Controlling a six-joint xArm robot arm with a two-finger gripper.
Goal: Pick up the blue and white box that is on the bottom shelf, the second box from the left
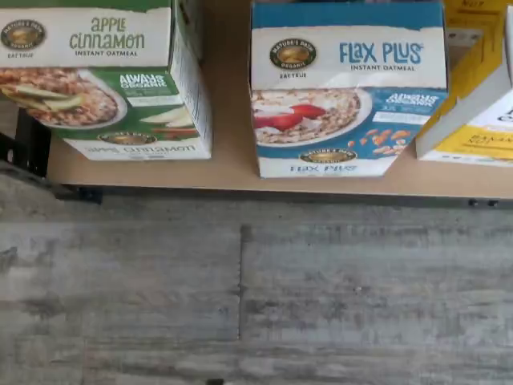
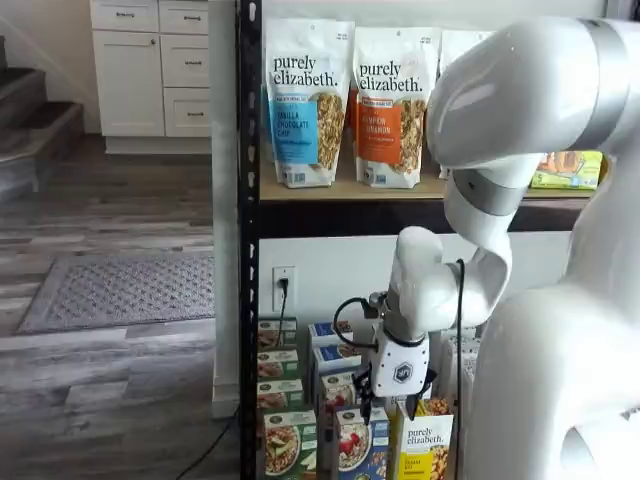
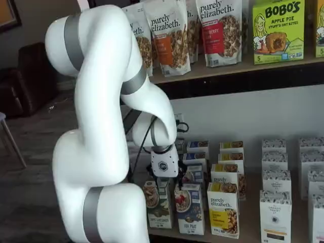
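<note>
Jaws [image 3: 174, 183] in front of shelf row, blue and white box [image 3: 190, 208] further in

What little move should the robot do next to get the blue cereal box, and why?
Probably move the pincer a little in toward the shelf, over the box. By the wrist view it hangs out in front of the small blue and white cardboard box at the front of the bottom shelf, not gripping it. Its fingers are open.

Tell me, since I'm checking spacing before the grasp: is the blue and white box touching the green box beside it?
Apart. The wrist view shows bare shelf board between the blue and white box and the green box.
</note>
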